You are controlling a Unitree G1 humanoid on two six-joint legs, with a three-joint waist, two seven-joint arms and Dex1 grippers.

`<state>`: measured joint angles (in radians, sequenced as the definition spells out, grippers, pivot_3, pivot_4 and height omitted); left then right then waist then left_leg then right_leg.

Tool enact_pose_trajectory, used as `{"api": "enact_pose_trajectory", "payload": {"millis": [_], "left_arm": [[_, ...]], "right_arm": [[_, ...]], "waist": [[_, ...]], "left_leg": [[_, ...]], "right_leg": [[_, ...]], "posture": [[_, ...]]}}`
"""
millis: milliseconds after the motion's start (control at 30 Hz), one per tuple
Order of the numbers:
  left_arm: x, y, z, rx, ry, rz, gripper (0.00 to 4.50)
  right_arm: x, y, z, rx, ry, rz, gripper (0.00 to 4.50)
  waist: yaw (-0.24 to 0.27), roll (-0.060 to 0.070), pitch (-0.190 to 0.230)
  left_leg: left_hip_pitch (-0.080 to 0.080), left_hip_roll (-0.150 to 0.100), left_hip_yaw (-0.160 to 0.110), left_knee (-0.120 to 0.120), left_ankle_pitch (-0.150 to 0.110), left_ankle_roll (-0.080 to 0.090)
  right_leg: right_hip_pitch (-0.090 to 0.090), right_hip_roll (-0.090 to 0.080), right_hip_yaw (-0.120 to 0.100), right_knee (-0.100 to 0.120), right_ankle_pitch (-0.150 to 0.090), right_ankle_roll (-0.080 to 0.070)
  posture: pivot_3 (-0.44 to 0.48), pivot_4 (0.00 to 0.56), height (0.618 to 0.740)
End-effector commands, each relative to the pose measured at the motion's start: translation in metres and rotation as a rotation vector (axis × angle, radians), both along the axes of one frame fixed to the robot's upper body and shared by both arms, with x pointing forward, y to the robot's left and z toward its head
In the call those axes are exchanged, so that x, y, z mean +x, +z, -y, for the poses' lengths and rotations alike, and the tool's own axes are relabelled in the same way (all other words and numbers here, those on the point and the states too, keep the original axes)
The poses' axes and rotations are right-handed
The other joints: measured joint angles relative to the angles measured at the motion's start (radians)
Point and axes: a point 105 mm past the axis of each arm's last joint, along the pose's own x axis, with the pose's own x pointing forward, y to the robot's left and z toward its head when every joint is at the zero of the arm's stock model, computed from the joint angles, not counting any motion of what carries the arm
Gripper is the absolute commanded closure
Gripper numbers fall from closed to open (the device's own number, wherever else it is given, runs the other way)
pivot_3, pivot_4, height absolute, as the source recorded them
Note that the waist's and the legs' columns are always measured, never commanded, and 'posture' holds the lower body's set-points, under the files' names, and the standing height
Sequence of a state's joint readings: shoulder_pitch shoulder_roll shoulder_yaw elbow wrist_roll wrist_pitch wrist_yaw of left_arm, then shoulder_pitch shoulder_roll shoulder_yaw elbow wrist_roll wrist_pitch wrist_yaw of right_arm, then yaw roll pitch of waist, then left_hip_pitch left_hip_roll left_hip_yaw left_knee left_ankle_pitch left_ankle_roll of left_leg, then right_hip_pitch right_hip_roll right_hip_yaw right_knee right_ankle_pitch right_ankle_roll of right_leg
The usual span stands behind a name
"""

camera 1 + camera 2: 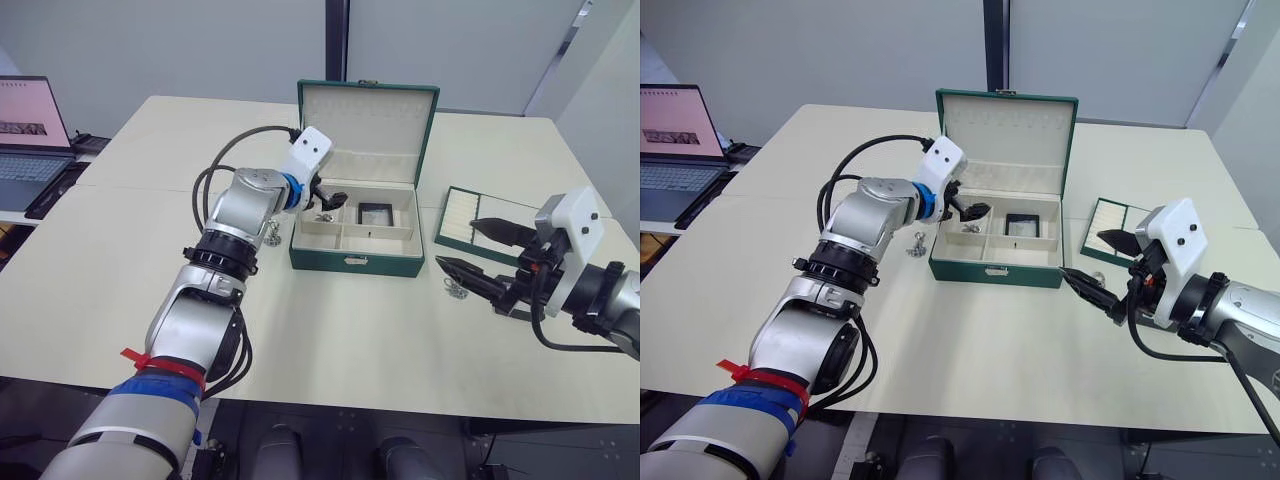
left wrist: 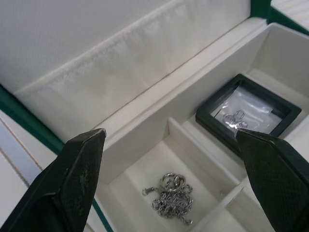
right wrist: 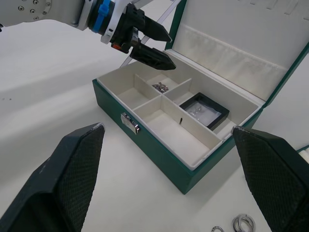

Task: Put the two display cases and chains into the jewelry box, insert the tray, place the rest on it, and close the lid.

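Jewelry box (image 1: 355, 245): we find it standing open near the middle of the table (image 1: 120, 260), clasp side toward us, its cream interior split into compartments.
Lid (image 1: 368, 130): raised upright behind the box, cream lining and pocket facing us.
Display case (image 2: 247, 113): we count one, lying flat in the rear compartment on the box's right side, with small silver pieces visible under its pale centre.
Chain in box (image 2: 170, 198): a loose silver heap on the floor of the rear compartment on the box's left side.
Left gripper (image 1: 330, 200): we see it poised over the rear left corner of the box, above that chain; its two black fingers stand wide apart, holding nothing and touching nothing.
Chain on table, left (image 1: 273, 238): a small silver cluster just beside the box's left wall, near the left forearm.
Tray (image 1: 470, 222): lying on the table to the right of the box, apart from it.
Right gripper (image 1: 478, 252): we see it held above the table between box and tray; fingers spread wide, empty.
Chain on table, right (image 1: 457, 291): silver rings and links lying under the right gripper's lower finger; we cannot tell whether they touch.
Laptop (image 1: 30, 130): open, on a separate surface at far left.
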<state>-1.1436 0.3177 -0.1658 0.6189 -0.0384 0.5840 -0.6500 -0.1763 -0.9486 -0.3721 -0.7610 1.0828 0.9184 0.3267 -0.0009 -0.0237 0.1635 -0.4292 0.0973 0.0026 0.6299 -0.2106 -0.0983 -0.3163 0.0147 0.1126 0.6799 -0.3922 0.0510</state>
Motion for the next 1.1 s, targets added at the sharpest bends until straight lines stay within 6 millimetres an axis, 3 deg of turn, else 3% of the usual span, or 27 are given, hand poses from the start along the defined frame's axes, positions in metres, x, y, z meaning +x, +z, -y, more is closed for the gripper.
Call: {"api": "enact_pose_trajectory", "payload": {"millis": [33, 200, 333, 433, 533, 700, 1000, 1100], "left_arm": [[-0.013, 0.035, 0.013, -0.107, -0.118, 0.069, 0.04], [-0.039, 0.050, 0.007, -0.109, -0.265, 0.107, 0.04], [-0.093, 0.054, -0.021, -0.114, -0.436, 0.067, 0.04], [-0.130, 0.051, -0.050, -0.155, -0.473, 0.085, 0.04], [-0.155, 0.030, -0.081, -0.167, -0.377, -0.002, 0.04], [-0.197, -0.001, -0.115, -0.208, -0.308, -0.184, 0.04], [-0.253, -0.048, -0.170, -0.036, -0.175, -0.194, 0.04], [-0.258, -0.052, -0.183, -0.030, -0.148, -0.222, 0.04]], "right_arm": [[-0.001, 0.009, -0.001, -0.007, 0.011, 0.045, 0.00], [-0.002, 0.009, -0.002, -0.010, 0.017, 0.045, 0.00], [-0.009, 0.006, -0.006, -0.013, 0.045, 0.031, 0.00], [-0.020, -0.008, -0.013, -0.015, 0.078, -0.017, 0.00], [-0.030, -0.018, -0.021, 0.008, 0.120, -0.055, 0.00], [-0.053, -0.040, -0.032, -0.021, 0.226, -0.171, 0.00], [-0.073, -0.064, -0.034, -0.075, 0.342, -0.288, 0.00], [-0.072, -0.066, -0.034, -0.076, 0.341, -0.281, 0.00]], "waist": [[0.000, 0.000, 0.000], [-0.005, 0.001, 0.000], [-0.018, 0.001, -0.001], [-0.024, 0.002, -0.001], [-0.025, 0.002, -0.001], [-0.024, 0.001, -0.001], [-0.027, 0.000, -0.002], [-0.028, 0.000, -0.002]], "left_leg": [[0.000, 0.000, 0.000, 0.000, 0.000, 0.000], [0.000, 0.000, 0.000, 0.000, 0.000, 0.000], [0.000, 0.002, 0.000, 0.000, 0.000, 0.000], [0.001, 0.003, 0.000, -0.001, 0.000, 0.000], [0.001, 0.003, -0.001, 0.000, 0.000, 0.000], [0.004, 0.003, -0.001, 0.000, -0.001, 0.002], [0.006, 0.002, -0.001, -0.001, -0.002, 0.003], [0.007, 0.002, 0.000, -0.001, -0.003, 0.003]], "right_leg": [[0.000, 0.000, 0.000, 0.000, 0.000, 0.000], [0.000, 0.000, 0.000, 0.000, 0.000, 0.000], [-0.001, 0.001, 0.001, 0.001, 0.000, 0.000], [0.000, 0.001, 0.000, 0.000, 0.000, 0.000], [0.001, 0.001, -0.001, 0.000, 0.000, 0.000], [0.005, 0.000, -0.002, 0.000, 0.000, 0.000], [0.004, 0.000, 0.000, 0.000, 0.000, 0.000], [0.004, 0.000, 0.001, -0.001, 0.000, 0.000]], "posture": [[0.000, 0.150, 0.740], [0.000, 0.150, 0.740], [0.000, 0.150, 0.740], [0.000, 0.150, 0.740], [0.000, 0.150, 0.740], [0.000, 0.150, 0.740], [0.000, 0.150, 0.740], [0.000, 0.150, 0.740]]}}
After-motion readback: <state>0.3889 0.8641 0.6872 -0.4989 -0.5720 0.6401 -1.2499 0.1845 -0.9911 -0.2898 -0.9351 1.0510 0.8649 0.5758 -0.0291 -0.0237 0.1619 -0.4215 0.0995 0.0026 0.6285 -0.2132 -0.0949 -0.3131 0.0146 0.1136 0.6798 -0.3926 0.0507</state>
